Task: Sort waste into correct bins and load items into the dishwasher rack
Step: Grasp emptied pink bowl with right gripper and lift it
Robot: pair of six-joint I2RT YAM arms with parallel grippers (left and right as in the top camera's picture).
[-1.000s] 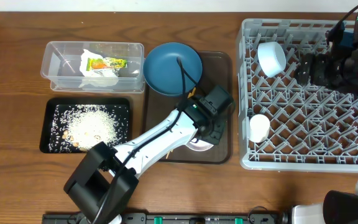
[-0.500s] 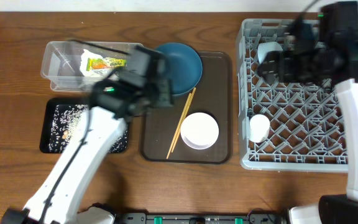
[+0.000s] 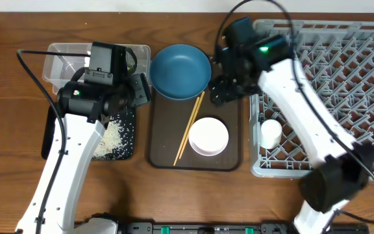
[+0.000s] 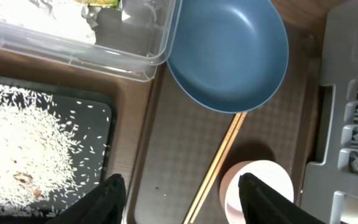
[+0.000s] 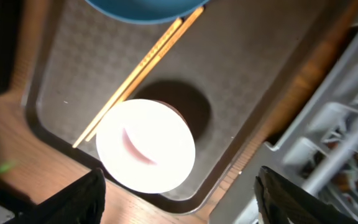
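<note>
The dark blue plate (image 3: 180, 70) rests on the brown tray's (image 3: 229, 65) back edge. The chopsticks (image 3: 190, 127) and a white bowl (image 3: 208, 136) lie on that tray. The small white cup (image 3: 271, 133) stands in the grey rack (image 3: 343, 97). Rice (image 3: 112, 136) covers the black tray (image 3: 130, 151). Tissue (image 4: 48, 14) lies in the clear tub (image 3: 60, 55). My left gripper (image 3: 139, 91) is open and empty between the tub and the plate. My right gripper (image 3: 223, 91) is open and empty over the tray's right side, above the white bowl (image 5: 145, 146). The light blue bowl is out of view.
The left arm covers much of the tub and black tray from above. The right arm crosses the rack. The rack wall (image 4: 353, 112) stands close beside the brown tray's right edge. Bare wood lies along the table's front.
My left arm has swung from over the white bowl back left to the tub's right end. My right arm has moved left from the rack to over the brown tray. Both stay empty.
</note>
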